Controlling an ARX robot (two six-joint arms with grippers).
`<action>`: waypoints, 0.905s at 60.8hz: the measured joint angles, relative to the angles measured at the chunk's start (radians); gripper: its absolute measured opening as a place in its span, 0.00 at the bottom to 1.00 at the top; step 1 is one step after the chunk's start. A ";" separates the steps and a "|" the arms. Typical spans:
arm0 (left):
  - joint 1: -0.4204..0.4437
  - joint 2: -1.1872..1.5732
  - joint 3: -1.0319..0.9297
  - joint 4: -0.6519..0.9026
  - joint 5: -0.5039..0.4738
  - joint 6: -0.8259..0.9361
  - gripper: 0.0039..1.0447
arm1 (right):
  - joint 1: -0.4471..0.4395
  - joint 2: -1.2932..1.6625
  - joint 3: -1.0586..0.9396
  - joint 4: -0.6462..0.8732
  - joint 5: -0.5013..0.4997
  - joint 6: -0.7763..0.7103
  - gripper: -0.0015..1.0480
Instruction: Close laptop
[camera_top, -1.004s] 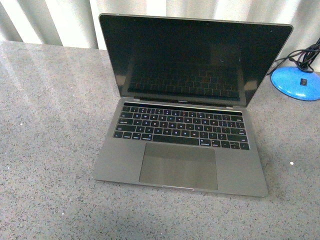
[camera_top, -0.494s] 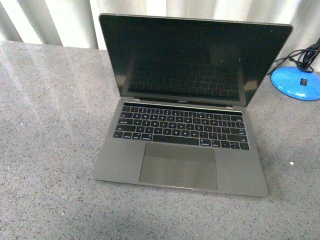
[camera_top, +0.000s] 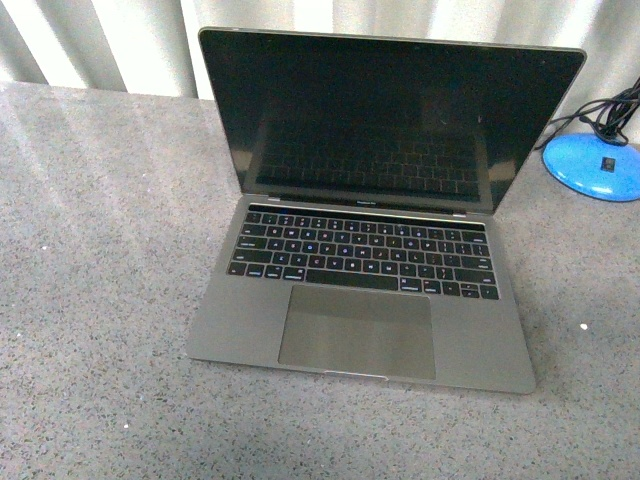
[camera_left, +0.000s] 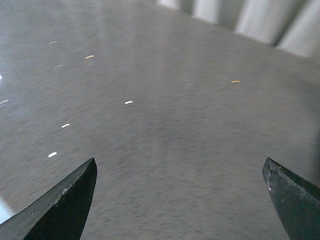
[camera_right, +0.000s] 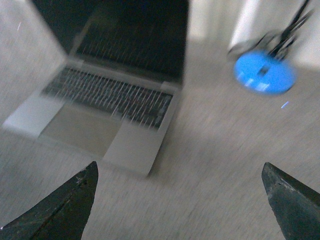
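Laptop (camera_top: 365, 215), front view: open on the grey table (camera_top: 90, 300), screen upright, neither arm visible; probably rigid with a stiff hinge and fragile glass, best pushed at the lid's top edge. Left wrist view: left gripper (camera_left: 179, 161) spread wide above the table. Right wrist view, blurred: right gripper (camera_right: 179, 164) wide, empty, laptop ahead, well apart.

Laptop (camera_top: 368, 215) sat open on the table (camera_top: 90, 300), centre, screen at its far side. Round base (camera_top: 595, 168) lay on the table right of the screen, apart from it, cables (camera_top: 612, 108) running onto it. Curtain (camera_top: 120, 40) hung behind the table.
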 joint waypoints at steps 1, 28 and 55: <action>-0.010 0.047 0.006 -0.002 -0.061 -0.031 0.94 | -0.004 0.055 0.007 0.004 -0.016 -0.032 0.90; 0.106 0.719 0.191 0.652 0.149 0.111 0.94 | 0.050 0.750 0.256 0.456 0.043 -0.224 0.90; 0.143 1.065 0.389 0.886 0.292 0.159 0.94 | 0.142 1.007 0.395 0.628 0.084 -0.164 0.90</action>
